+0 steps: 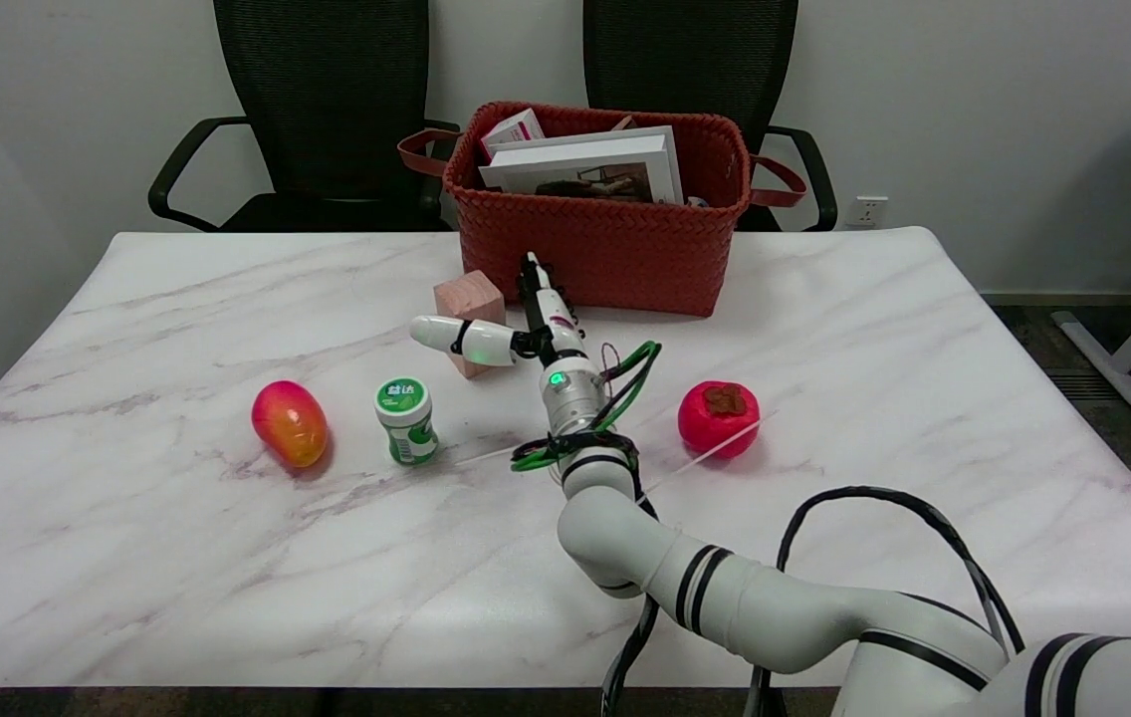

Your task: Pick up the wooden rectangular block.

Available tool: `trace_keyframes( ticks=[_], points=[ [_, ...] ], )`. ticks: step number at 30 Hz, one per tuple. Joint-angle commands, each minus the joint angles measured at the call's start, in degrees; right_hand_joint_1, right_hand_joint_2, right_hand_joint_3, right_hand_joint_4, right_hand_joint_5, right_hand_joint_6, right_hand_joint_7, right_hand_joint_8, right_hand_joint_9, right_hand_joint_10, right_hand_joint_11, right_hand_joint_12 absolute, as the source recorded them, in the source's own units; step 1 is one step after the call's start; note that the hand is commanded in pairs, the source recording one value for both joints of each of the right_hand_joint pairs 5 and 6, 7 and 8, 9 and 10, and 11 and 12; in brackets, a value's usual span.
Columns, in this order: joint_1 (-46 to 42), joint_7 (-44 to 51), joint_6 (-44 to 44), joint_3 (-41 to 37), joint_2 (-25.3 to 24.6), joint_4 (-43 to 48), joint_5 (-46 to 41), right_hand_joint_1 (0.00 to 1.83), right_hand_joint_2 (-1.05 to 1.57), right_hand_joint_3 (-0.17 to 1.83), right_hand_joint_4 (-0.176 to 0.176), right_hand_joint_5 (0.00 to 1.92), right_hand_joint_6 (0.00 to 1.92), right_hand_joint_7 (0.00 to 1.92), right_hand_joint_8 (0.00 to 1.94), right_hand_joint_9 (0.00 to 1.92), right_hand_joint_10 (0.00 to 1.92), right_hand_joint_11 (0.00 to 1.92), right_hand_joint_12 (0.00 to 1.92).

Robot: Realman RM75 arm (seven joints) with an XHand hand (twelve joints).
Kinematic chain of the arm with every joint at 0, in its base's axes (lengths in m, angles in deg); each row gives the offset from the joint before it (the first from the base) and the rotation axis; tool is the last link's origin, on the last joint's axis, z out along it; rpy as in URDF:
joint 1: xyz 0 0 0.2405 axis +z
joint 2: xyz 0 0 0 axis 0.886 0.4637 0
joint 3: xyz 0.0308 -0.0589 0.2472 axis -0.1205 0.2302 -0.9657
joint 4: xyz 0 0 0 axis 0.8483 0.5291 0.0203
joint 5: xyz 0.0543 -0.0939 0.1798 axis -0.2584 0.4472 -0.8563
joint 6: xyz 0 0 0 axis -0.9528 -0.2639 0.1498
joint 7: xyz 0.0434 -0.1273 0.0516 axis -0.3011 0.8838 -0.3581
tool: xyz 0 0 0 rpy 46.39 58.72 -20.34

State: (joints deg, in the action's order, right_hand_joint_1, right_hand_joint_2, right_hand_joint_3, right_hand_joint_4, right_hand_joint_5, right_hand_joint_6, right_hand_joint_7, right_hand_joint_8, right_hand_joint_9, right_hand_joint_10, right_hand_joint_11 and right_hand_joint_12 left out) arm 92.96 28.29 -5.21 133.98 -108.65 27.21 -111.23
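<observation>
Woven red basket (605, 254) holds one large white book (590, 164) and one small pink-and-white box (514, 129). Just before it we see the single wooden rectangular block (469, 299) on the table, our right hand (516, 324) spread wide around it, holding nothing.

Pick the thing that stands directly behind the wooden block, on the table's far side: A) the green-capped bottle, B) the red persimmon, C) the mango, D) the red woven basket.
D: the red woven basket stands just behind the wooden block, while the bottle, the mango and the persimmon all lie nearer the camera than the block.
</observation>
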Motion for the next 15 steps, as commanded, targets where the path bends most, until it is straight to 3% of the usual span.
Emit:
trace_keyframes(
  ticks=[1, 15],
  points=[
    [3.73, -3.73, 4.69, -0.08, -1.16, -7.35, -0.06, 0.85, 0.4, -0.08, 0.0, 0.0, 0.0, 0.14, 0.14, 0.17, 0.17, 0.0, 0.0],
    [5.41, -5.18, 5.99, -0.14, -1.93, -10.78, 0.34, 0.84, 0.4, -0.08, 0.0, 0.0, 0.0, 0.13, 0.13, 0.16, 0.16, 0.0, 0.0]
  ],
)
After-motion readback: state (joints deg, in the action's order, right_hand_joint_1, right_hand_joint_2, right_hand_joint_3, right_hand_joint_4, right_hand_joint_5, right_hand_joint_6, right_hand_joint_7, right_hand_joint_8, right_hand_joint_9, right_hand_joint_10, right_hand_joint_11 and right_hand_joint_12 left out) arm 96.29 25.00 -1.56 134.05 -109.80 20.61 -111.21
